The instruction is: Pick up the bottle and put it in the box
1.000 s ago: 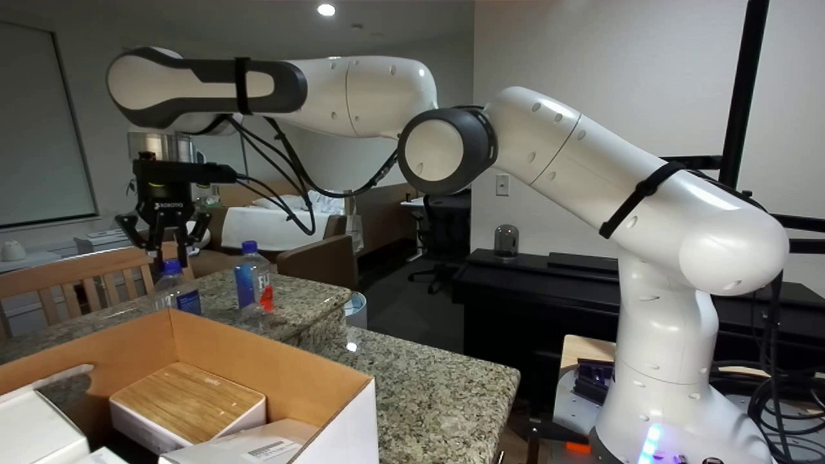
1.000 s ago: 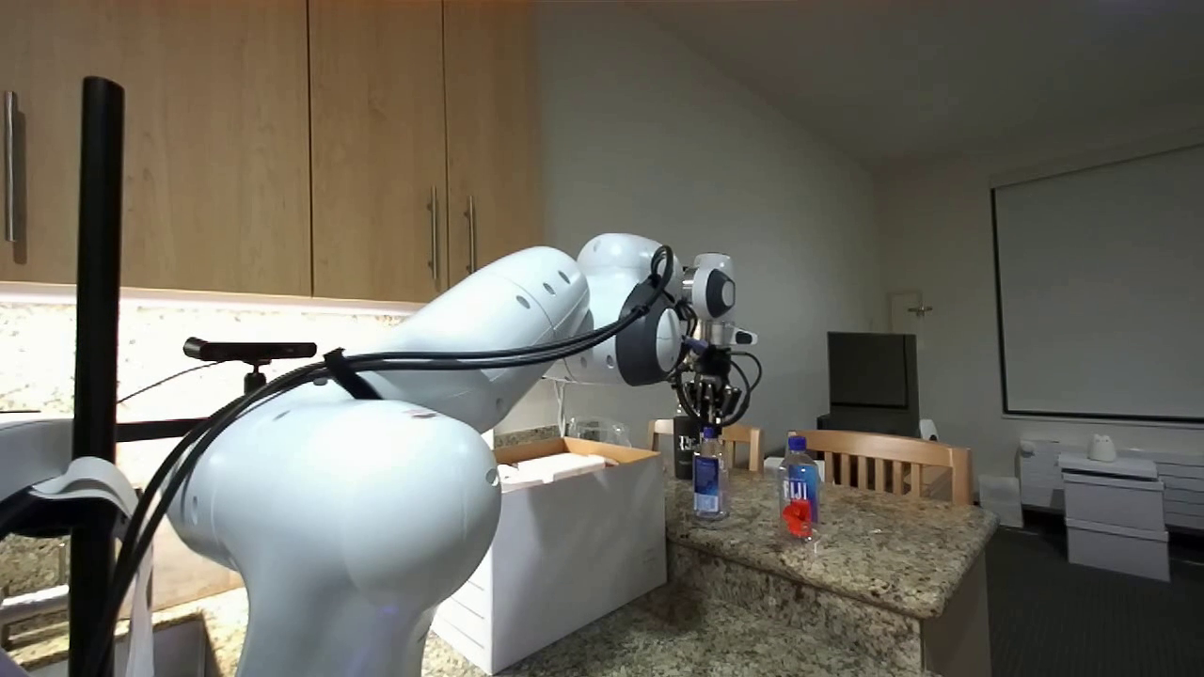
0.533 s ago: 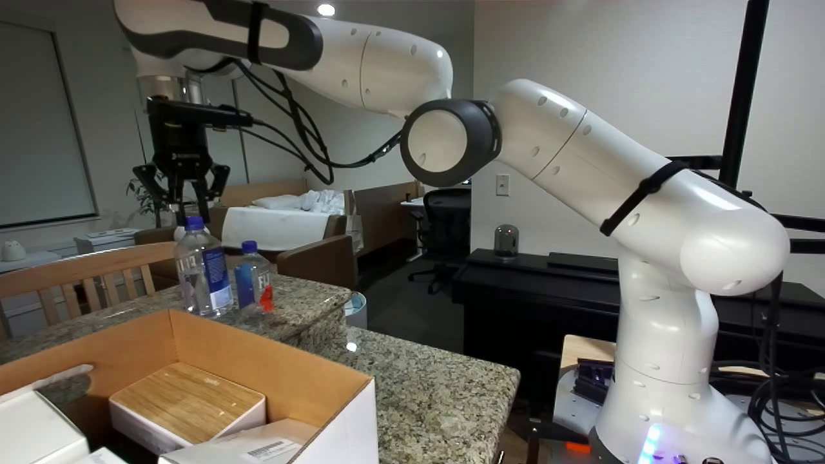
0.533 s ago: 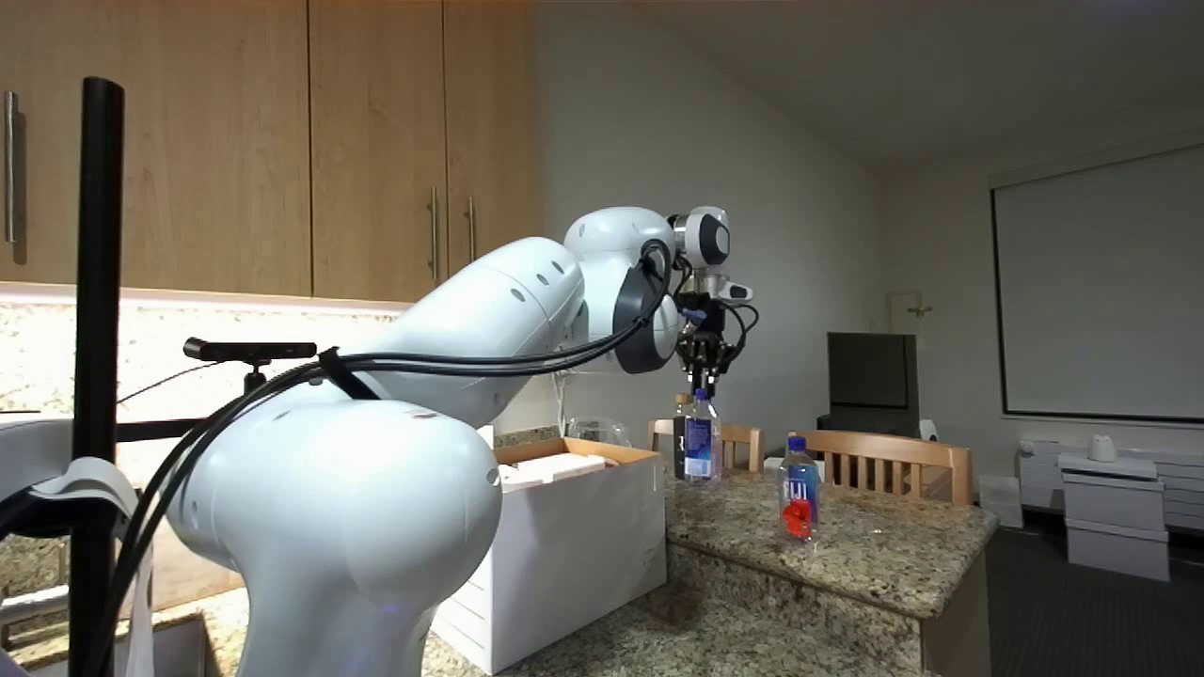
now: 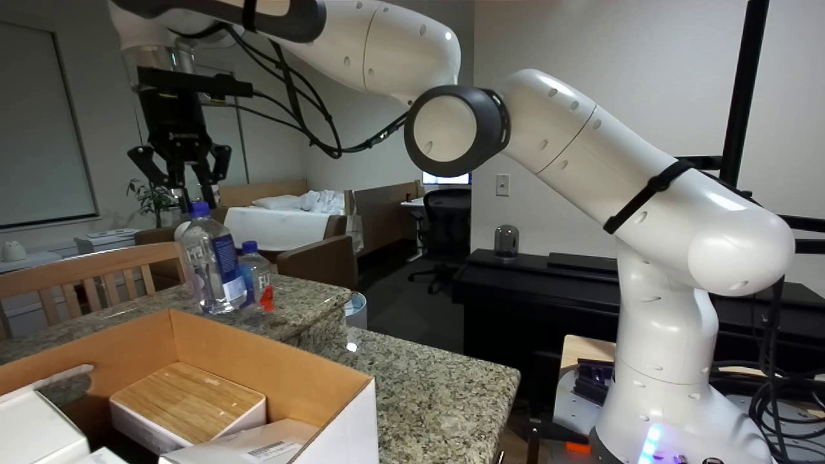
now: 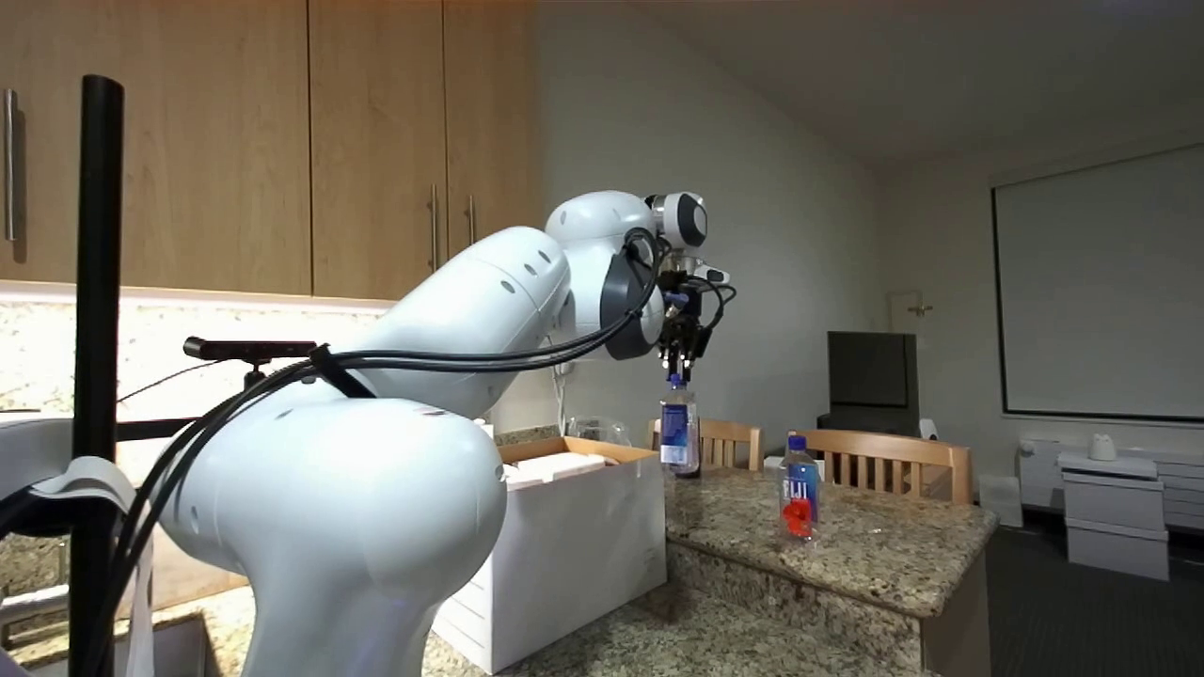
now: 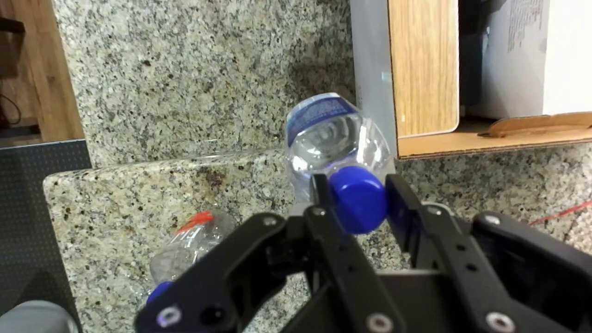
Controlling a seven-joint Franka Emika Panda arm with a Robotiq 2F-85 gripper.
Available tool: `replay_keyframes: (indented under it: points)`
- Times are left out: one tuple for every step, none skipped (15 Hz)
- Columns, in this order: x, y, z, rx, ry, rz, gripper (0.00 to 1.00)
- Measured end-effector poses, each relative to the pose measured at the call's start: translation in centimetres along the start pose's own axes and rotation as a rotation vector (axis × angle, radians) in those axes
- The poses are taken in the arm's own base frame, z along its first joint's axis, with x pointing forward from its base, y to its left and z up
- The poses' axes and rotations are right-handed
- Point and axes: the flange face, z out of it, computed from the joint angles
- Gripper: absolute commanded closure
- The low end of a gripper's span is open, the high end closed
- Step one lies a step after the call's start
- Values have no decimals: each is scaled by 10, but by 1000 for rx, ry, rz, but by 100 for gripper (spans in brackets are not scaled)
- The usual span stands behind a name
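Robot arm [image 5: 644,174] stretched out over the table [image 5: 432,393], speckled stone, two levels. Wooden chairs [image 6: 884,442] behind it in an exterior view. The box [image 5: 258,351] sits on the lower level: open top, brown inside, pale outside. In it: a wood-topped carton [image 5: 187,399] plus white cartons [image 5: 35,428]. The bottle [image 5: 213,264] is off the table, close to upright, outside the box and near its wall. Wrist view overlaps the two; can't tell if they touch. Label band on the bottle is blue. The smaller bottle [image 6: 800,484], marked red and blue, stands on the raised level; in an exterior view it's partly hidden behind the held one. The fingers [image 7: 401,203] are clamped on the bottle at its top, one on each side of the blue cap [image 7: 358,199].
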Motion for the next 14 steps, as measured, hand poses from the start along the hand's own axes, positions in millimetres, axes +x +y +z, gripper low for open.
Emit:
replay_keyframes:
  points:
    - [-5, -6, -3, -4, 1, -9, 85]
    - [-11, -12, -8, -4, 8, -20, 85]
    - [-19, -18, -16, -2, 20, -31, 85]
    - [-27, -24, -25, 3, 36, -44, 85]
    - [-36, -30, -36, 8, 54, -56, 85]
    - [-46, -35, -48, 14, 73, -67, 85]
    - [-56, -39, -60, 20, 92, -78, 85]
    - [-66, -43, -72, 27, 110, -90, 85]
    - [-76, -46, -82, 34, 125, -101, 85]
    - [-83, -49, -90, 39, 135, -109, 85]
    - [-88, -51, -95, 43, 143, -116, 85]
    - [-91, -53, -97, 47, 146, -122, 85]
    - [-92, -55, -97, 51, 145, -127, 85]
    - [-91, -57, -96, 56, 142, -133, 85]
